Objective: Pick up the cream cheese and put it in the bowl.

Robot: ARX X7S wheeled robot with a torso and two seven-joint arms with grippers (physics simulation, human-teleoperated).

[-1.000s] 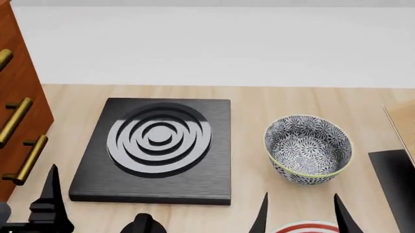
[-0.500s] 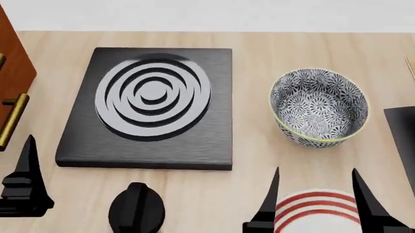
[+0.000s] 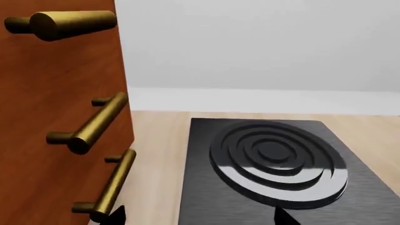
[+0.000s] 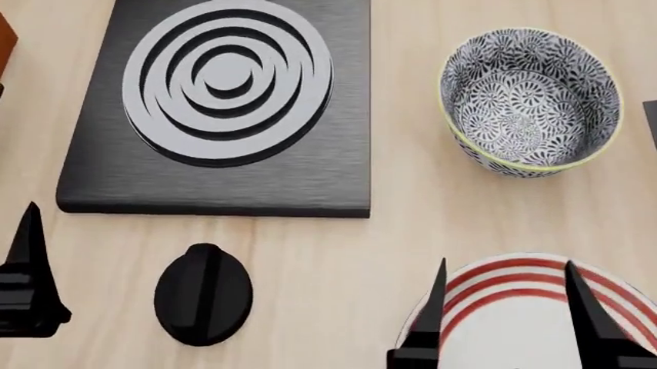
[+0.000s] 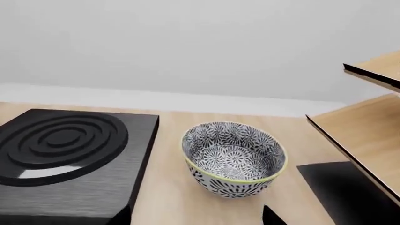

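The cream cheese is out of view in every frame. The bowl (image 4: 528, 100), white with a dense dark floral pattern and a yellowish rim, stands empty on the wooden counter, right of the black burner plate (image 4: 221, 108). It also shows in the right wrist view as the bowl (image 5: 234, 159), ahead of my right gripper (image 5: 196, 214). My right gripper (image 4: 505, 265) is open above the red-ringed plate (image 4: 513, 323), nearer me than the bowl. My left gripper (image 3: 198, 215) is open and holds nothing, over the counter in front of the burner plate.
A black oval knob (image 4: 203, 294) sits on the counter in front of the burner plate. A brown cabinet (image 3: 62, 140) with brass handles stands at the left. A wooden shelf (image 5: 362, 136) and a dark flat slab (image 5: 340, 187) lie right of the bowl.
The head view has tilted downward: burner plate and bowl slid up the picture, and more of the red-ringed plate and the knob show. Both grippers stay open.
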